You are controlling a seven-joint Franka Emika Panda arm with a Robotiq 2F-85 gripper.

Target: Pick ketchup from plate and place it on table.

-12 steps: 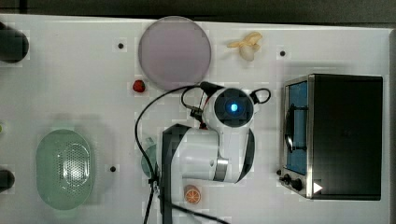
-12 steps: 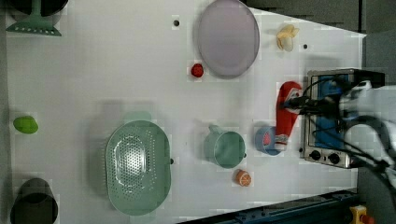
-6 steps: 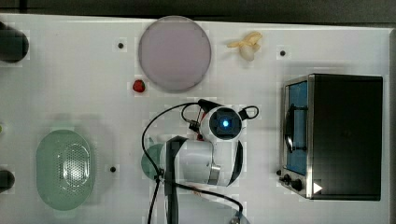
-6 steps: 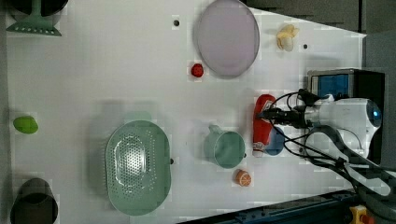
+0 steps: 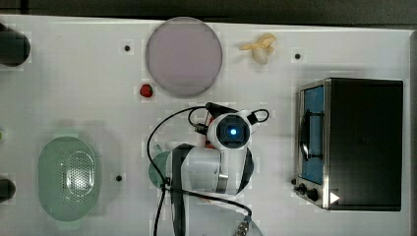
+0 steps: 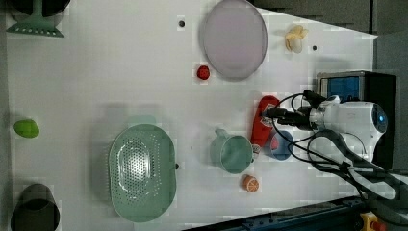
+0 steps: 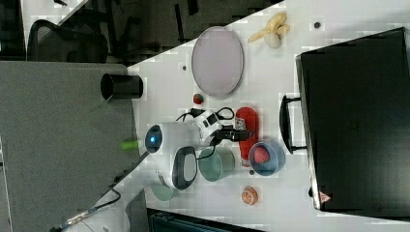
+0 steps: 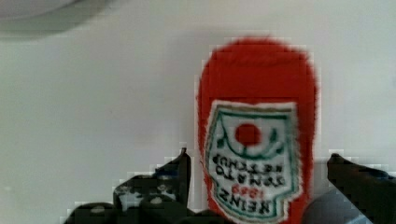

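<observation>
Ketchup: small red bottle with white-and-red label lying on the broad white desk, beside a small blue bowl.
Plate: large lilac-grey flat disc, bare.
Pincer: spread, one finger each side of the bottle.

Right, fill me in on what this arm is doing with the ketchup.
The Franka arm's gripper is over the ketchup bottle, which lies on the white table between the teal cup and the small blue bowl. In the wrist view its fingers sit open on either side of the bottle. The lilac plate sits bare, well apart from the bottle, so the bottle is already off it.
</observation>
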